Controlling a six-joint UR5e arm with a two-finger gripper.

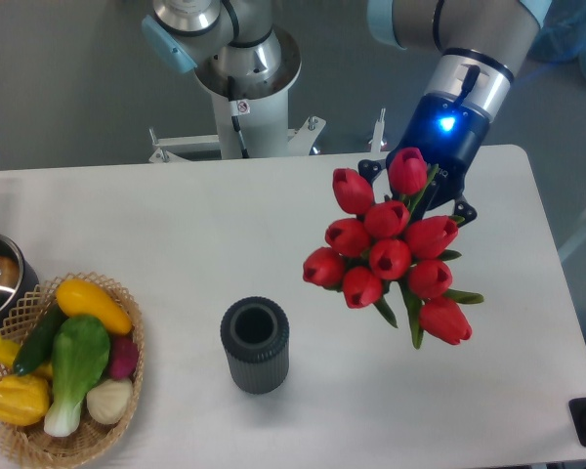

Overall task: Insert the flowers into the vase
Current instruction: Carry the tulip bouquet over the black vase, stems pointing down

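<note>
Looking from above, you see a wicker basket [125, 303] holding vegetables [63, 360] at the near left. The vase [255, 346] stands upright, its mouth empty. To its far right your gripper [416, 189] is clamped on the flowers [389, 256], lifted off the table [205, 234]; buds face the camera, stems hidden behind.

We see the flowers [391, 254], red tulips with closed buds, held aloft right of the vase [255, 346], a ribbed dark grey cylinder standing upright, mouth open.
</note>
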